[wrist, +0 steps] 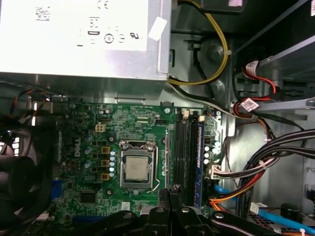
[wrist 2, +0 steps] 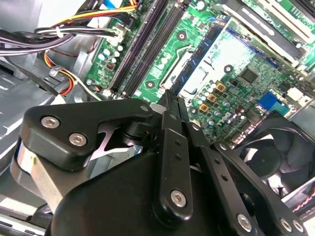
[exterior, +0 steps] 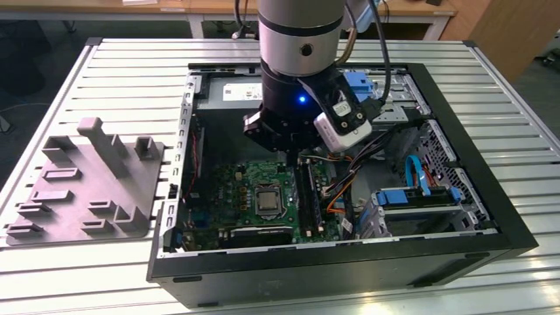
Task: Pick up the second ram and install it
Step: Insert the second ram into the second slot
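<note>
My gripper [exterior: 293, 156] hangs low inside the open computer case, just over the motherboard [exterior: 254, 190]. In both wrist views its black fingers [wrist 2: 170, 98] [wrist: 172, 194] are pressed together, shut, with a thin memory stick between them. The tips hover by one end of the memory slots [wrist: 184, 152] [wrist 2: 147, 49] beside the processor [wrist: 137, 169]. A long dark stick with a blue strip [wrist: 200, 147] stands in the outermost slot. It is not the second ram. The slots look like one dark strip [exterior: 306, 190] in the exterior view.
A grey holder block with upright posts [exterior: 88, 184] lies on the slatted table at the exterior view's left. The black case walls [exterior: 490, 197] ring the work area. Cable bundles [wrist: 261, 162], a silver power supply [wrist: 83, 39], a fan [wrist 2: 275, 157] and blue drive brackets [exterior: 420, 197] crowd the board.
</note>
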You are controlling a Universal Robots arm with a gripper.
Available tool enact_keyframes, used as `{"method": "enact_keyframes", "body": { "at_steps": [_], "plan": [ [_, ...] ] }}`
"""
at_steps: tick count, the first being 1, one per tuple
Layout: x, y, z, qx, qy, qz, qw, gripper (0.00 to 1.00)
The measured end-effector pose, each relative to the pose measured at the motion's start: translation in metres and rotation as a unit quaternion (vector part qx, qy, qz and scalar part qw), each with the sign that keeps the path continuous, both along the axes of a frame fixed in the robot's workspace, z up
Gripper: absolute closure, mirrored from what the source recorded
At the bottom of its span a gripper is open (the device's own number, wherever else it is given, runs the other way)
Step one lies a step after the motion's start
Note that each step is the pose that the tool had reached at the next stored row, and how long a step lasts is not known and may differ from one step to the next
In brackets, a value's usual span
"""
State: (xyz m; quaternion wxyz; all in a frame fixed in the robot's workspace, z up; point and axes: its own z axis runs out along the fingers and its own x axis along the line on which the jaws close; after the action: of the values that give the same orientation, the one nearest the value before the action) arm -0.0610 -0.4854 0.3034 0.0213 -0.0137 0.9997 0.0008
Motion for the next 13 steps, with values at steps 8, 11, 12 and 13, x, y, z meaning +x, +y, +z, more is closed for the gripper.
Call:
{"method": "enact_keyframes", "body": {
  "at_steps": [8,11,12,13],
  "plan": [
    [0.014,0.0000,-0.0047,0.0000,0.0000,0.000,1.0000,0.88],
    [0.015,0.0000,-0.0086,0.0000,0.0000,0.000,1.0000,0.88],
    [0.015,0.0000,-0.0096,0.0000,0.0000,0.000,1.0000,0.88],
    [0.015,0.0000,-0.0099,-0.0001,0.0000,0.000,1.0000,0.88]
  ]
}}
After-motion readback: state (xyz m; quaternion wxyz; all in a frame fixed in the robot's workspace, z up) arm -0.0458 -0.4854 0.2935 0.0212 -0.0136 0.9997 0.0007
